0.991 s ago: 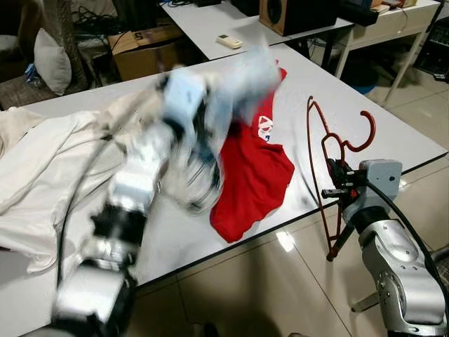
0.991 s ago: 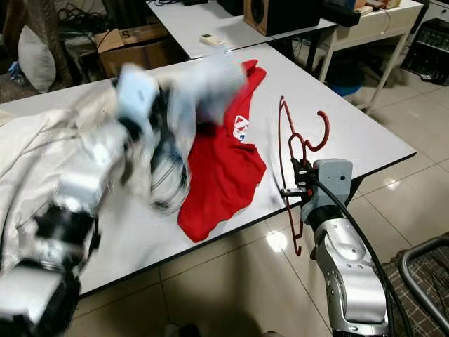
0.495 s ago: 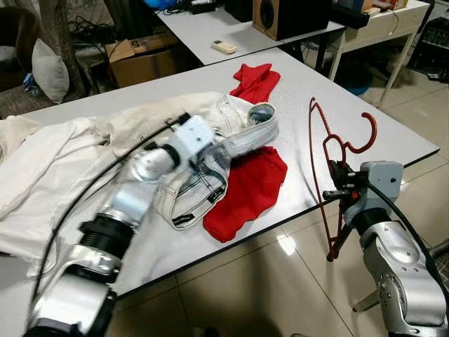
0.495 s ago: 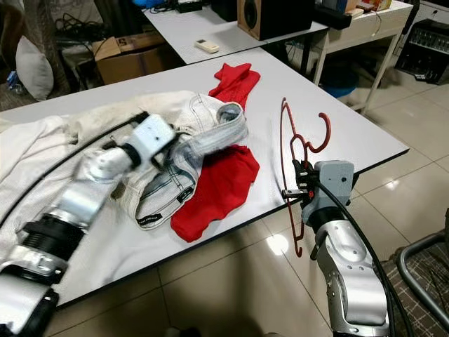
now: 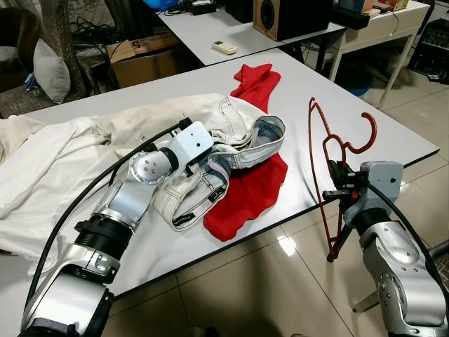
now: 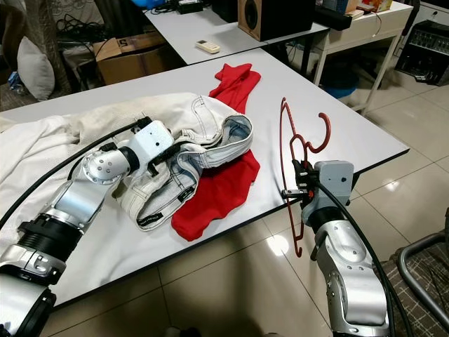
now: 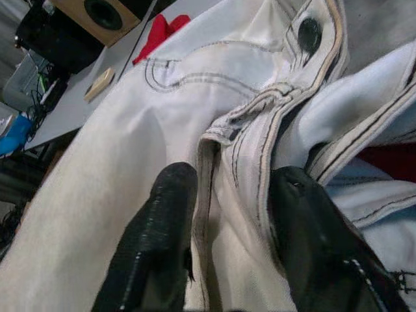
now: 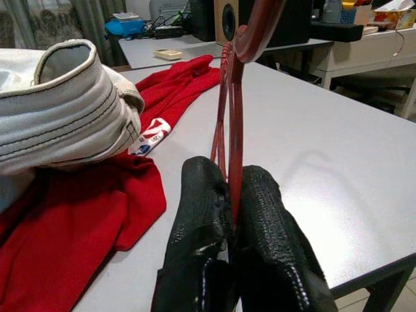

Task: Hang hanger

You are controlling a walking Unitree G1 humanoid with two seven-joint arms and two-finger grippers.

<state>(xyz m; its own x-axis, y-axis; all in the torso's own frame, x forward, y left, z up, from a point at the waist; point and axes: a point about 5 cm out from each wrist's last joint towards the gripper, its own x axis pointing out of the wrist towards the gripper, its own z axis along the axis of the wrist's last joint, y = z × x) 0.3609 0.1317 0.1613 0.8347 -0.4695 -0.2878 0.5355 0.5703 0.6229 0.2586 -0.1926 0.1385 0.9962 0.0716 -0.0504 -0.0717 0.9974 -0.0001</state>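
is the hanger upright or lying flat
Upright: the right gripper pinches the red hanger by its frame, hook uppermost, beside the table edge.

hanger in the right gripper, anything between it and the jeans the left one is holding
Yes, the red shirt's edge. The right gripper pinches the red hanger upright at the table's edge; bare tabletop and the red shirt's edge separate it from the jeans in the left gripper.

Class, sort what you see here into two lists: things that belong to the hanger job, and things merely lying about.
Belonging to the job:
red hanger, clamped upright in the right gripper
white jeans, waistband between the left gripper's fingers

Lying about:
red shirt under the jeans
white cloth
remote control on the far table
speaker
cardboard box
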